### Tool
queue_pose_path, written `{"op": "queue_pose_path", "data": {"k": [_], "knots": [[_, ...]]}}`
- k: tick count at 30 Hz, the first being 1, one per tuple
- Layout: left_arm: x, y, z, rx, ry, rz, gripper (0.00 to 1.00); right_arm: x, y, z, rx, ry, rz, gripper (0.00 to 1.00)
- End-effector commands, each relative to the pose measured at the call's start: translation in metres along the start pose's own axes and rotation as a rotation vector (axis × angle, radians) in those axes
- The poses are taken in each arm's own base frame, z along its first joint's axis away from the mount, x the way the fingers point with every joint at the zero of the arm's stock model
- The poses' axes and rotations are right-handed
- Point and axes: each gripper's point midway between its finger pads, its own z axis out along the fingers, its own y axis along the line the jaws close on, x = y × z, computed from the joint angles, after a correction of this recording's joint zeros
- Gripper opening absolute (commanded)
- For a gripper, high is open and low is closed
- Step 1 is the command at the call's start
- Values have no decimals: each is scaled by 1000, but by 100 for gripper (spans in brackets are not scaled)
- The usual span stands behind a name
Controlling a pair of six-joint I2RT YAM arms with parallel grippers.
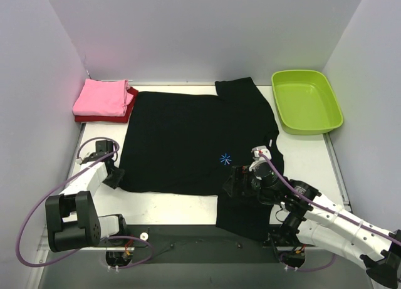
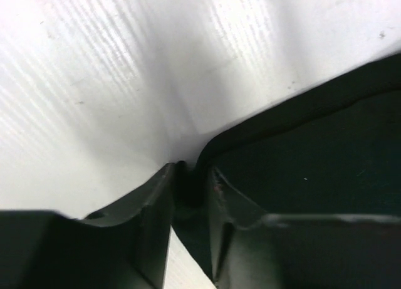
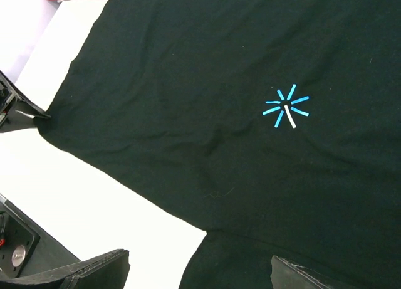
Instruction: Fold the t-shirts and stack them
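Black on black makes the left claw hard to read. In its wrist view we see its two dark fingers standing only narrowly apart at the near left corner of the large black cloth t-shirt. The hem runs into the gap between them, but we cannot tell whether they pinch it or merely straddle it. From above, that claw is lost against the cloth. Its arm lies low and folded, the forearm stretched over the white worktop toward that corner.

The right claw is spread wide and holds nothing. Only its fingertips show, cut off at the bottom edge of its wrist view, above the shirt's near right part. Its arm reaches in from the near right with a bent elbow, covering part of the near sleeve.

The black shirt lies spread across the middle of the worktop, its small blue starburst chest mark facing up. At the far left a folded pink cloth t-shirt rests on a folded dark red cloth t-shirt, of which only edges show. A lime-green plastic tub sits at the far right, near the far sleeve.
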Motion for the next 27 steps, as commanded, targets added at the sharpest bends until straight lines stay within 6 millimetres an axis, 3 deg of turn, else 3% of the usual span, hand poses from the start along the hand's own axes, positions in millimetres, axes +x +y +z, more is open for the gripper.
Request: {"op": "queue_pose_path", "data": {"k": [1, 6, 8, 12, 18, 21, 24, 27], "knots": [[8, -12, 10, 68, 29, -18, 29, 1, -3, 2, 22, 1, -3, 96], [11, -15, 8, 101, 37, -13, 12, 2, -2, 4, 20, 8, 0, 96], [11, -18, 5, 121, 41, -12, 0, 4, -4, 4, 24, 14, 1, 96], [9, -26, -5, 175, 37, -12, 0, 8, -7, 4, 50, 35, 12, 96], [1, -32, -27, 257, 5, -2, 0, 22, -50, -5, 278, 89, 56, 96], [-4, -37, -37, 304, -19, 8, 0, 38, -61, -13, 331, 160, 116, 95], [-6, -40, -41, 331, -26, 14, 0, 57, -56, -20, 298, 237, 175, 95], [-4, -45, -42, 371, -25, 24, 0, 89, -60, -37, 302, 354, 224, 94]]}}
